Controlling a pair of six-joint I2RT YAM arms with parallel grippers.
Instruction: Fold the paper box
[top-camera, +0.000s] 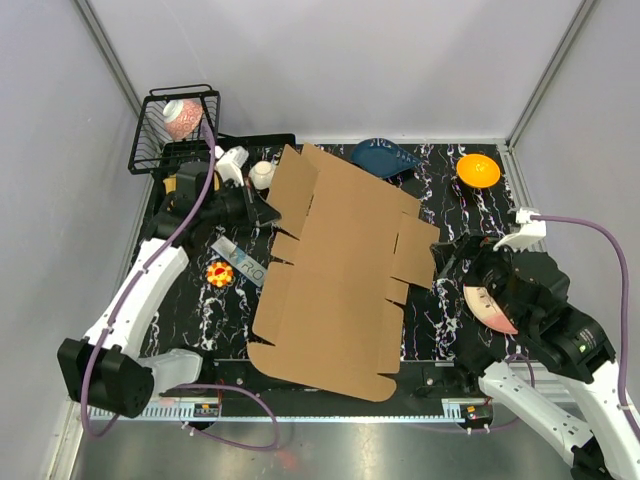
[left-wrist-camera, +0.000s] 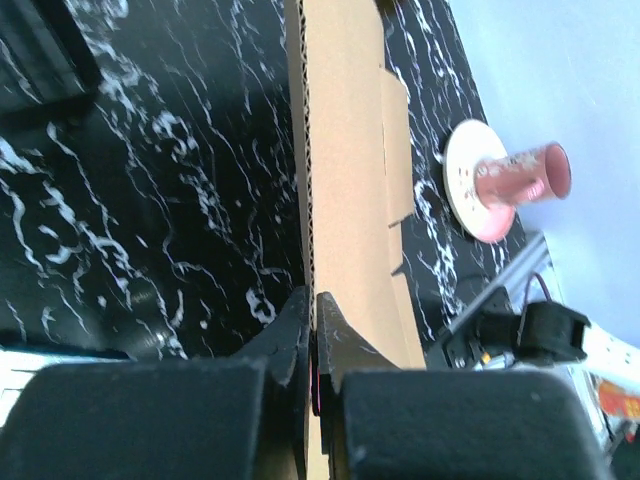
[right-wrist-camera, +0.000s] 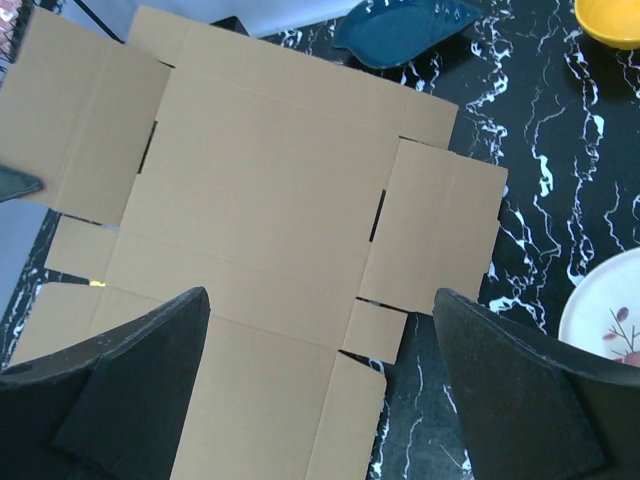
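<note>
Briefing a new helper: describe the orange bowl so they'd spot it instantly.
Find the big brown paper box on the black table. Beyond its far right, past the dark blue dish, sits the orange bowl: small, round, the only plain bright orange thing.

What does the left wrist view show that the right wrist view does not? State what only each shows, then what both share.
Left wrist only: the left gripper shut on the paper box at its corrugated edge, and a pink cup. Right wrist only: the right gripper, open, the box's broad face with its flaps, a blue dish and a yellow bowl. Both: the paper box and the black marbled table.
</note>
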